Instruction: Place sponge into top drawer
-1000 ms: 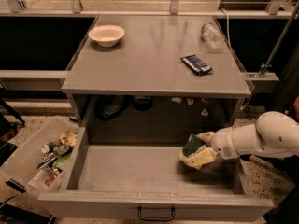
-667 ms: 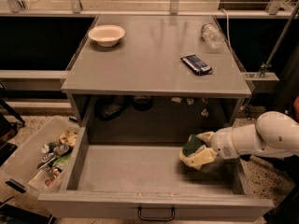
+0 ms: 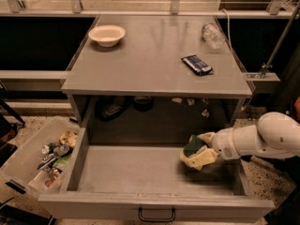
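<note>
**Sponge being released over the open drawer**

Camera view: the white arm point(image 3: 276, 137) reaches in from the right, its forearm roughly level, over the pulled-out top drawer point(image 3: 154, 203). Its gripper point(image 3: 207, 148) is releasing the sponge point(image 3: 192, 147), green side up, at the drawer's right end. The print on the dark blue packet point(image 3: 197, 64) is unreadable.

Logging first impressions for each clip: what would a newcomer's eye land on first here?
The white robot arm reaching in from the right, its pincer letting go of a wavy-edged sponge of dark green scrub layer over pale yellow foam. It hangs over the right end of the wide grey top drawer, which stands pulled open. Then the clear plastic bin of clutter at lower left.
</note>
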